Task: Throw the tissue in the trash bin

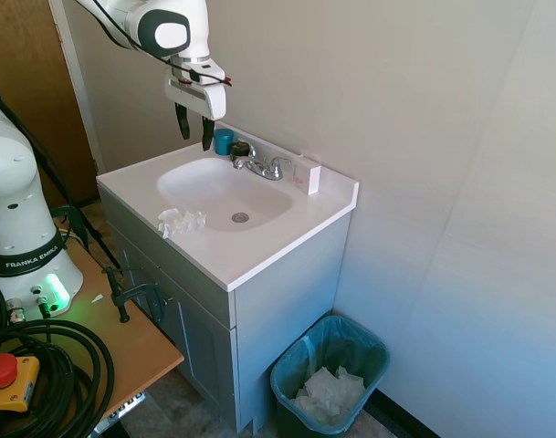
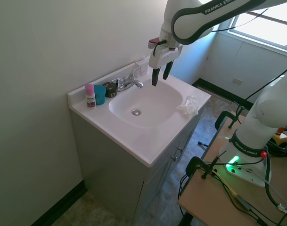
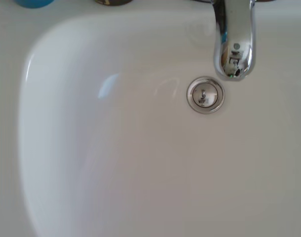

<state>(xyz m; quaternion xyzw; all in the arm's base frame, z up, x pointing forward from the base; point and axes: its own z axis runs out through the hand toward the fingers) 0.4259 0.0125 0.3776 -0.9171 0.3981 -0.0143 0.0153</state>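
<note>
The tissue [image 1: 180, 221] [image 2: 188, 106], a small crumpled white wad, lies on the white countertop at the front edge of the sink basin [image 1: 225, 192]. The teal trash bin [image 1: 330, 381] stands on the floor beside the vanity, lined with a clear bag and holding white crumpled paper. My gripper [image 1: 194, 128] [image 2: 161, 74] hangs in the air above the middle of the basin, in front of the faucet, fingers apart and empty. It is well above and behind the tissue. The wrist view looks straight down at the basin, the drain [image 3: 205, 95] and the faucet spout [image 3: 233, 39].
A chrome faucet [image 1: 259, 165] stands at the back of the sink. A blue cup [image 1: 224, 140], a dark round jar [image 1: 239, 150] and a pink-capped bottle [image 2: 90, 95] sit beside it. A small white box [image 1: 307, 173] stands by the wall. A wooden table [image 1: 122, 342] sits beside the vanity.
</note>
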